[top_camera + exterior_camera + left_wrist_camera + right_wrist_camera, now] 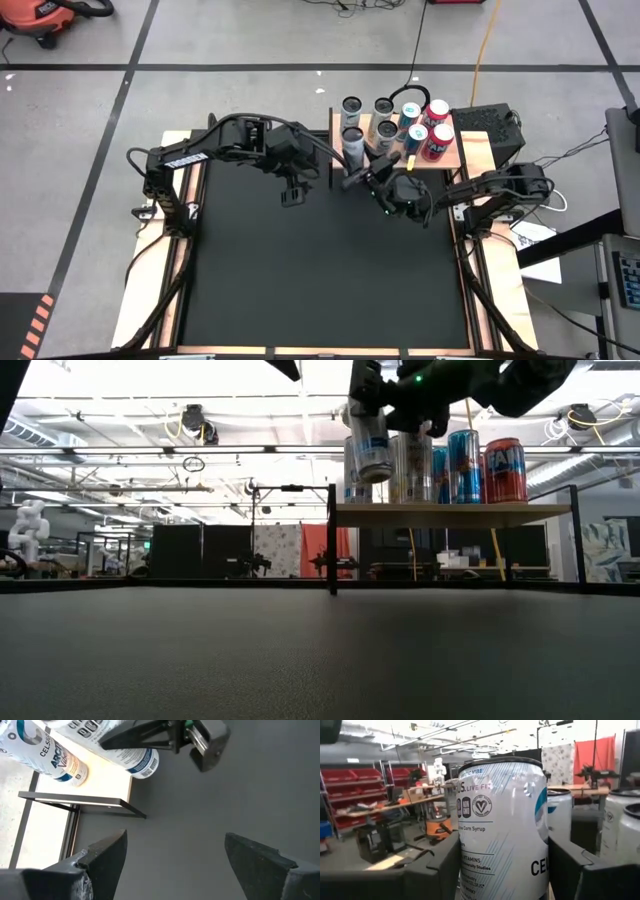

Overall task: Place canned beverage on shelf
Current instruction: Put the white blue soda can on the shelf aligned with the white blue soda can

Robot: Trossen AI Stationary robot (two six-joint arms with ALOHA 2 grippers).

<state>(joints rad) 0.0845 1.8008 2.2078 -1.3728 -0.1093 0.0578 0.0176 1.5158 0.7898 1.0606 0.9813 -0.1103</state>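
Room, as we see it: grey tiled floor [250, 40] crossed by dark tape lines; an orange shop vacuum [45, 18] in one corner; red storage bins [355, 782] on racks; a red curtain [592, 755]; bright ceiling lights [120, 395] over exposed pipework.
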